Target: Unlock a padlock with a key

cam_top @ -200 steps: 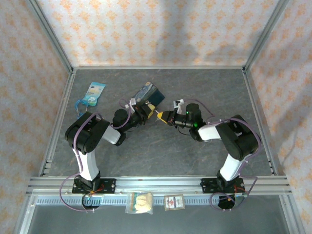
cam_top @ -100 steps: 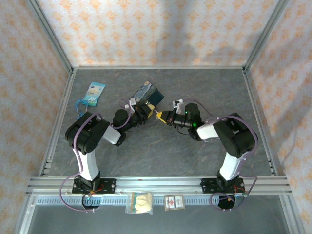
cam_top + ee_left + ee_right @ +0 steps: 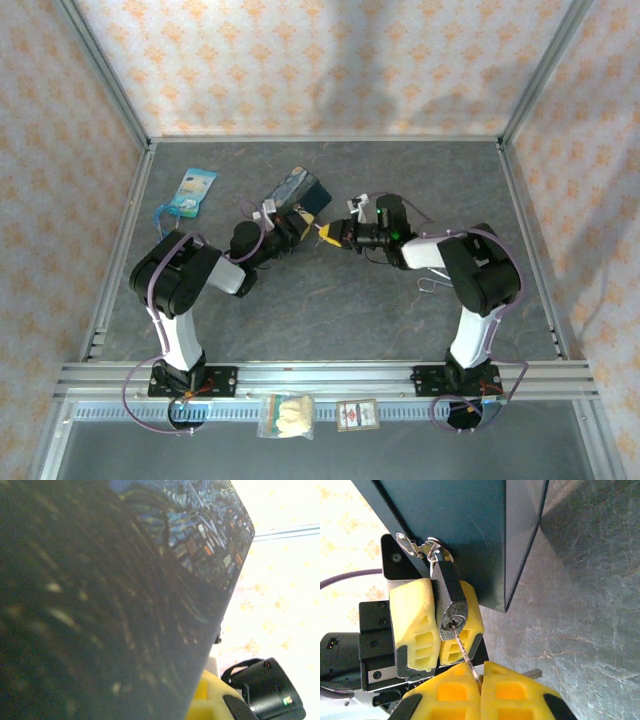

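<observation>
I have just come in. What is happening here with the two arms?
The left gripper clamps the padlock, which hangs on the edge of the tin. The right gripper pinches the key and points it up at the padlock. The thin blade reaches the keyhole and seems to have entered it. The padlock is not open yet.

Blue painted tin (image 3: 300, 186), blue pouch (image 3: 192, 190), grey table (image 3: 420, 180)
</observation>
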Robot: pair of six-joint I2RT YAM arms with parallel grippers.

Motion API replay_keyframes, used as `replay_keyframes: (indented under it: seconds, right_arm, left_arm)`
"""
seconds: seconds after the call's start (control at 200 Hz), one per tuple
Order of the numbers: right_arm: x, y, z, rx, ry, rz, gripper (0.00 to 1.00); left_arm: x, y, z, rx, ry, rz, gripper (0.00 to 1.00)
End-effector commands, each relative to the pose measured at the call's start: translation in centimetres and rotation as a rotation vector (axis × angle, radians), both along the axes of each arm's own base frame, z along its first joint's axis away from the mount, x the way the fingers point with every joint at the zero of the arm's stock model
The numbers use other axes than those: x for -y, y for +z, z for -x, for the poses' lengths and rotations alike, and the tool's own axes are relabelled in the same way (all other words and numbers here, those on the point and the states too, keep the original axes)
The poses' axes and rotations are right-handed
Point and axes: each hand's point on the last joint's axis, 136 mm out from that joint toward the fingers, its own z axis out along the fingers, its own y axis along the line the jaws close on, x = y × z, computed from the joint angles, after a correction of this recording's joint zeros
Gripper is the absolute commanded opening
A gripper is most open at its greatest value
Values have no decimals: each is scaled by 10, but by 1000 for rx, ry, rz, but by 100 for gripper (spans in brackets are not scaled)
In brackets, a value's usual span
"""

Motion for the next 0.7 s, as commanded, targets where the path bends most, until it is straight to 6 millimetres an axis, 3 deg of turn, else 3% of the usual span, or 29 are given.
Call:
replay_keyframes:
  seconds: [0.0,0.33,0.45,0.696]
  right_arm:
    - [2,19,-29,111,-36,3,0]
    - [-5,36,-25,113,-111,-86,0]
    - [-1,39,-34,156,-165,-76,0]
    - [-19,50,-31,181,-157,-91,0]
  left_arm:
    - [41,15,43,57,-281,-20,0]
    - [40,24,30,73,-214,-7,0]
    - [48,28,30,78,-232,13,0]
    - [48,34,31,85,-219,25,0]
